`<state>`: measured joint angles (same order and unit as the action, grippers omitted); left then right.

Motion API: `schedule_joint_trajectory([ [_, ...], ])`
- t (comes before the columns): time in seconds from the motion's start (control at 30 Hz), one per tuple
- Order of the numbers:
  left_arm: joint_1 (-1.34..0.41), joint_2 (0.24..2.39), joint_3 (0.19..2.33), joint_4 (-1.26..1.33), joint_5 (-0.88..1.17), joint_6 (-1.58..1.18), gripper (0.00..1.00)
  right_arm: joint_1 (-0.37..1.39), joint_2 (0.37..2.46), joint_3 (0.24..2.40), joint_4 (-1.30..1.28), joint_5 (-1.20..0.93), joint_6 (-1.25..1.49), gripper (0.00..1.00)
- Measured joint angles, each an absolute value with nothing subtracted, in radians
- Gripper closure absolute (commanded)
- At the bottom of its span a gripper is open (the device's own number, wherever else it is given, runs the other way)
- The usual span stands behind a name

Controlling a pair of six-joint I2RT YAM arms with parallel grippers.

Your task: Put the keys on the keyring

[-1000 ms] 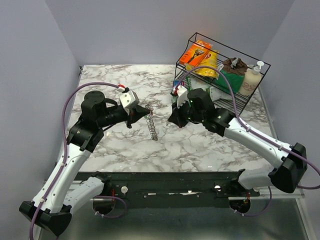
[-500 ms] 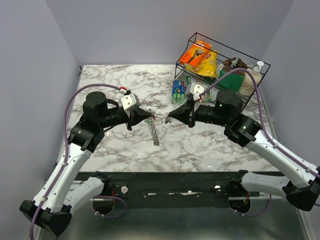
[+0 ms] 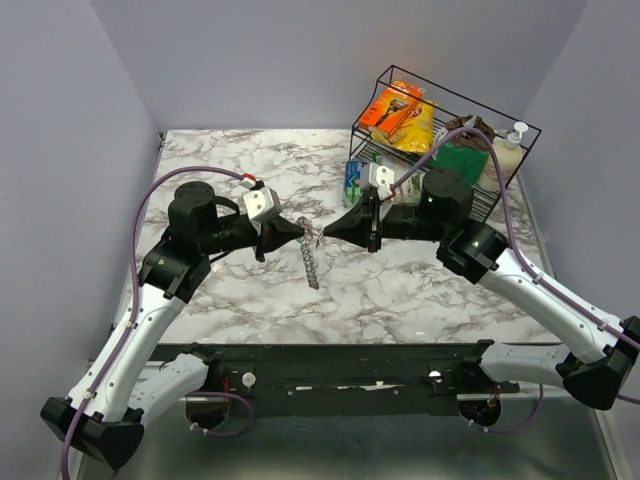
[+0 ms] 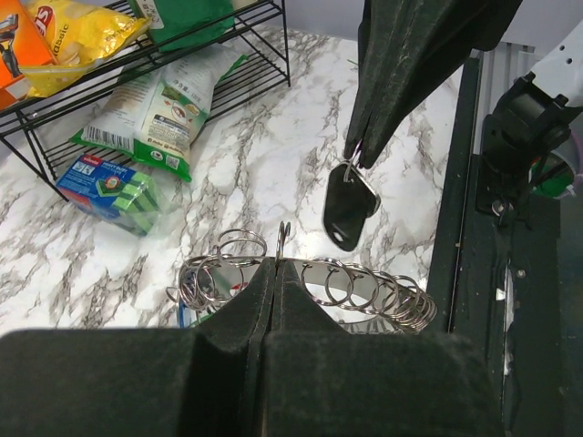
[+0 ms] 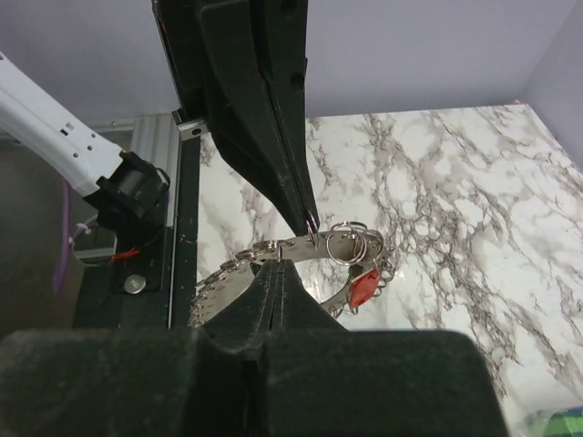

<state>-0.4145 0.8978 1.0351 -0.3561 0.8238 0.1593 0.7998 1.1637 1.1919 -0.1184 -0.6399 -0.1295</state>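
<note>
The keyring [image 3: 310,264] is a silver band strung with many small split rings [image 4: 364,284]. It hangs above the marble table from my left gripper [image 3: 299,229], whose jaws [image 4: 276,266] are shut on one ring at its top. My right gripper [image 3: 330,230] faces the left one, tip to tip, a few centimetres apart. It is shut on a dark-looking key [image 4: 350,206] that dangles below its tip [image 4: 357,157]. In the right wrist view, the right gripper [image 5: 278,264] pinches a thin metal edge just in front of the keyring [image 5: 237,273]. A red-headed key [image 5: 363,289] hangs there.
A black wire rack [image 3: 522,128] at the back right holds snack bags and a soap bottle [image 3: 506,152]. A blue and green sponge pack [image 3: 356,180] lies in front of it. The black base rail [image 3: 330,365] runs along the table's near edge.
My right arm has unfolded and turned its wrist, bringing its tip level with and pointing at the left gripper. The left gripper and the hanging keyring have barely moved.
</note>
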Motion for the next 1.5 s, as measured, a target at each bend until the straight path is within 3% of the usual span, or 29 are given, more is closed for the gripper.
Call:
schedule_joint_trajectory([
  [0.87, -0.414, 0.909, 1.04, -0.356, 0.831, 0.152, 1.0, 0.8, 1.29, 1.239, -0.075, -0.707, -0.071, 0.99],
  [1.5, -0.414, 0.909, 1.042, -0.357, 0.836, 0.153, 1.0, 0.8, 1.291, 1.239, -0.069, -0.602, -0.025, 0.99],
])
